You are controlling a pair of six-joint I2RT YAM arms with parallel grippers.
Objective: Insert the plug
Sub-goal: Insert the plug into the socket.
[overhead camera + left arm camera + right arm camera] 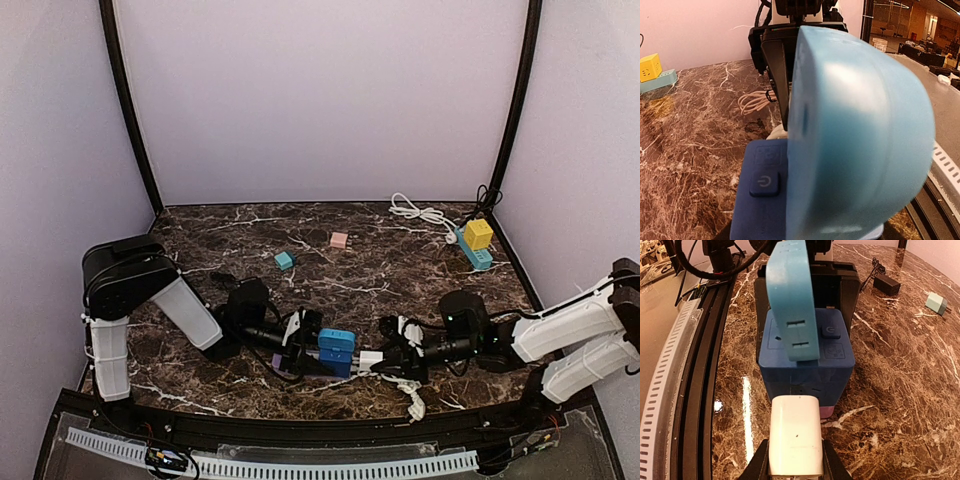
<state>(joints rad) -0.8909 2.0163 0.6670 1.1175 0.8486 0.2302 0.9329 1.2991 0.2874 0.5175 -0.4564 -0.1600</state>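
A dark blue socket cube (335,361) (805,357) (762,200) with a power button sits on a pink base near the table's front. A light blue block (336,339) (792,300) (860,130) with slots stands on top of it. My left gripper (320,348) is shut on the cube from the left; its black jaws flank the cube's far end in the right wrist view. My right gripper (386,358) (794,456) is shut on a white plug (369,358) (794,432). The plug's front end meets the cube's near side face, where socket slots show.
At the back right, a yellow cube (478,233) sits on a teal power strip (473,252) beside a coiled white cable (420,213). A small teal adapter (285,260), a pink one (339,240) and a black one (887,284) lie mid-table. The plug's white cord (410,397) trails toward the front rail.
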